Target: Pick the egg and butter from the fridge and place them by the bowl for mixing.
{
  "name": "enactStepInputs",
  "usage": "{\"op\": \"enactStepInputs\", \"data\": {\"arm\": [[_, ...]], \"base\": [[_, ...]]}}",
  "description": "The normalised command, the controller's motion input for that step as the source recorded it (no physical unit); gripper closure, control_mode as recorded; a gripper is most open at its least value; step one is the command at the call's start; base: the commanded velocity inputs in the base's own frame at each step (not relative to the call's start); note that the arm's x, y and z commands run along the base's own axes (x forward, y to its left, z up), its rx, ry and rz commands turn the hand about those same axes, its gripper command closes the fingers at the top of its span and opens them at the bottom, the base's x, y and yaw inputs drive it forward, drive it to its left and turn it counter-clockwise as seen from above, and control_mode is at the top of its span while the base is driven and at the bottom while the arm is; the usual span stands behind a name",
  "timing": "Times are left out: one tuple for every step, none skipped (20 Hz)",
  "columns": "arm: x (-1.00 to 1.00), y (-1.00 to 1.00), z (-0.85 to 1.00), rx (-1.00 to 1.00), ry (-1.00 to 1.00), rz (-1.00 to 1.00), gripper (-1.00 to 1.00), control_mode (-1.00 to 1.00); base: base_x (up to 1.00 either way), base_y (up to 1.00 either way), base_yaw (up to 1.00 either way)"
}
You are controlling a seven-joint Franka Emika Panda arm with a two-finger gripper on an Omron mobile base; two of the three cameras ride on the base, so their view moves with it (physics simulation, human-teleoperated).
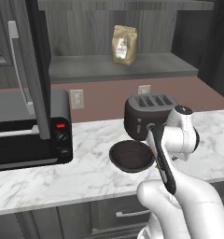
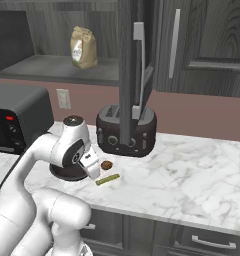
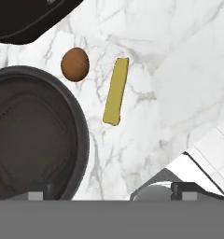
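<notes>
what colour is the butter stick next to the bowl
Pale yellow; the butter stick shows best in the hand view, beside the dark bowl.

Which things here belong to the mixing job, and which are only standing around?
Belong to the job:
egg
butter
bowl

Only standing around:
toaster
toaster oven
paper bag

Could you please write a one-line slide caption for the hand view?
Egg and butter stick lying apart on the marble counter beside the dark bowl.
</notes>
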Motion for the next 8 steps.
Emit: {"op": "enactStepInputs", "data": {"arm": [[-0.42, 0.12, 0.42, -0.11, 0.0, 0.13, -1.0, -1.0], [-0.43, 0.1, 0.43, -0.11, 0.0, 0.13, -1.0, -1.0], [-0.46, 0.09, 0.43, -0.09, 0.0, 0.14, -1.0, -1.0], [-0.46, 0.08, 0.44, -0.09, 0.0, 0.14, -1.0, -1.0], [-0.46, 0.08, 0.46, -0.09, 0.0, 0.15, -1.0, -1.0], [-0.46, 0.08, 0.47, -0.08, 0.0, 0.15, -1.0, -1.0], [-0.46, 0.08, 0.47, -0.08, 0.0, 0.16, -1.0, -1.0], [-0.46, 0.1, 0.48, -0.08, 0.0, 0.17, -1.0, -1.0]], "base": [[0.0, 0.0, 0.0], [0.0, 0.0, 0.0], [0.0, 0.0, 0.0], [0.0, 0.0, 0.0], [0.0, 0.0, 0.0], [0.0, 0.0, 0.0], [0.0, 0.0, 0.0], [0.0, 0.0, 0.0]]}}
